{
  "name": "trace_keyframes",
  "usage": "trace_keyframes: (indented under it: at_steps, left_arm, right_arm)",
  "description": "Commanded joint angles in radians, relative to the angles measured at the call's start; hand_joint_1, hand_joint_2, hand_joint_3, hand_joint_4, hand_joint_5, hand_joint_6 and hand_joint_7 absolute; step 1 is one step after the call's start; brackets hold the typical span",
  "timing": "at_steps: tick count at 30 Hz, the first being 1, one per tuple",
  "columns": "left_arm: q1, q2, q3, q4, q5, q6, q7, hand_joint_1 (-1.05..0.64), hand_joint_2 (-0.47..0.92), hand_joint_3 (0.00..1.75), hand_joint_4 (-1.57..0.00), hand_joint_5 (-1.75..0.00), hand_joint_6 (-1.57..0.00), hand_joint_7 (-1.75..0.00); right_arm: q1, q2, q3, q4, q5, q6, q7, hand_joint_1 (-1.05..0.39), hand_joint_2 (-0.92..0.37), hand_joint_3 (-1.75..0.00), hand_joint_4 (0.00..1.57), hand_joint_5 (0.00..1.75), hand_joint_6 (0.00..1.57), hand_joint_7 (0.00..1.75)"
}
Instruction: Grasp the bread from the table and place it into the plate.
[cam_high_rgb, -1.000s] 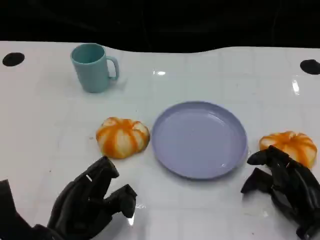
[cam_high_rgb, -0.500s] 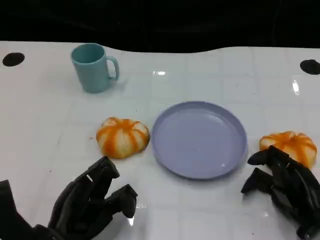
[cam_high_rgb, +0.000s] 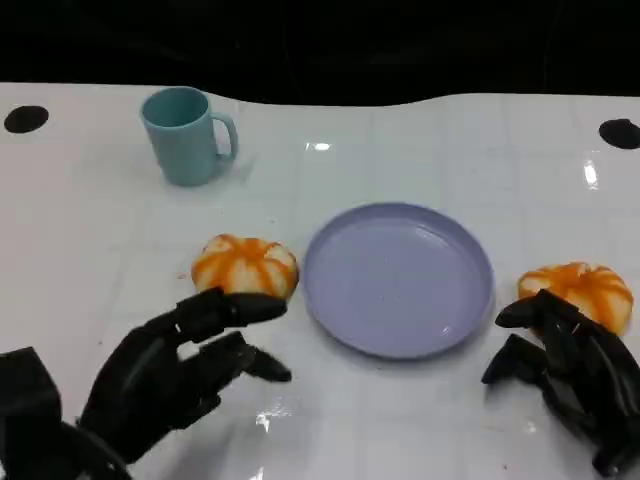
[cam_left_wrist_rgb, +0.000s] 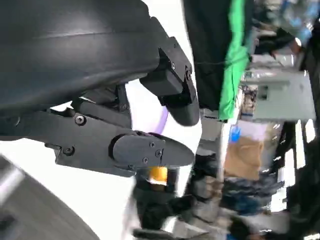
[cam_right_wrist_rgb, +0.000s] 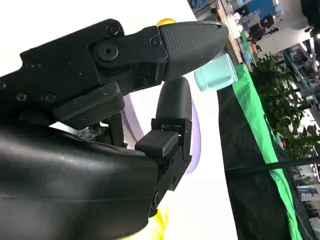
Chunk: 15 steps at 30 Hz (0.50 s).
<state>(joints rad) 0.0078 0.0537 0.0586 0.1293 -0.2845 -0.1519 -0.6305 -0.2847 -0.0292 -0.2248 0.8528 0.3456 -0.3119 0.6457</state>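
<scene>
Right, two orange-striped breads on the white worktop (cam_high_rgb: 420, 420): the left bread (cam_high_rgb: 243, 268) beside the purple plate (cam_high_rgb: 399, 278), its near edge hidden by the left robot hand (cam_high_rgb: 170, 375), fingers spread, holding nothing. The right bread (cam_high_rgb: 580, 290) is partly covered by the right robot hand (cam_high_rgb: 565, 375), also spread and empty. One teal mug (cam_high_rgb: 187, 135), far left.

A glossy white table (cam_high_rgb: 420, 420) meets black darkness behind, with green cloth (cam_right_wrist_rgb: 260, 125) and potted plants (cam_right_wrist_rgb: 287, 120) beyond.
</scene>
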Motion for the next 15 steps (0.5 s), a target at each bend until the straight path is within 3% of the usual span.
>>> trace_keyframes:
  at_steps: [1, 3, 5, 9, 12, 15]
  left_arm:
    - [-0.019, 0.057, -0.021, -0.026, 0.131, -0.089, 0.069, -0.58, 0.92, 0.12, -0.39, -0.84, -0.55, -0.14]
    - [-0.034, 0.099, -0.037, -0.071, 0.275, -0.138, 0.146, -0.53, 0.92, 0.05, -0.35, -0.58, -0.51, -0.05]
    - [-0.044, 0.121, -0.048, -0.085, 0.354, -0.169, 0.194, -0.53, 0.92, 0.03, -0.34, -0.48, -0.49, -0.02]
    - [-0.053, 0.146, -0.068, -0.081, 0.401, -0.200, 0.242, -0.53, 0.92, 0.03, -0.33, -0.44, -0.48, -0.01]
    - [-0.107, 0.229, -0.090, -0.071, 0.578, -0.285, 0.317, -0.54, 0.92, 0.03, -0.26, -0.40, -0.41, 0.00]
    - [-0.115, 0.245, -0.103, -0.059, 0.603, -0.303, 0.347, -0.54, 0.92, 0.03, -0.24, -0.40, -0.39, 0.00]
  right_arm:
    - [-0.001, -0.005, -0.007, 0.013, -0.002, 0.013, -0.017, -0.53, -0.92, -0.23, 0.69, 1.53, 0.64, 1.20]
    - [-0.002, -0.001, -0.006, 0.014, -0.006, 0.002, -0.021, -0.55, -0.92, -0.25, 0.68, 1.55, 0.62, 1.25]
    - [-0.002, 0.000, -0.005, 0.012, -0.009, 0.001, -0.030, -0.55, -0.92, -0.24, 0.68, 1.55, 0.61, 1.27]
    - [-0.003, 0.001, -0.004, 0.011, -0.008, 0.003, -0.034, -0.56, -0.92, -0.23, 0.68, 1.55, 0.61, 1.27]
    - [-0.004, 0.002, -0.005, 0.010, -0.002, 0.011, -0.030, -0.55, -0.92, -0.24, 0.68, 1.55, 0.60, 1.27]
    - [-0.004, 0.002, -0.005, 0.009, -0.002, 0.012, -0.030, -0.54, -0.92, -0.24, 0.67, 1.55, 0.60, 1.27]
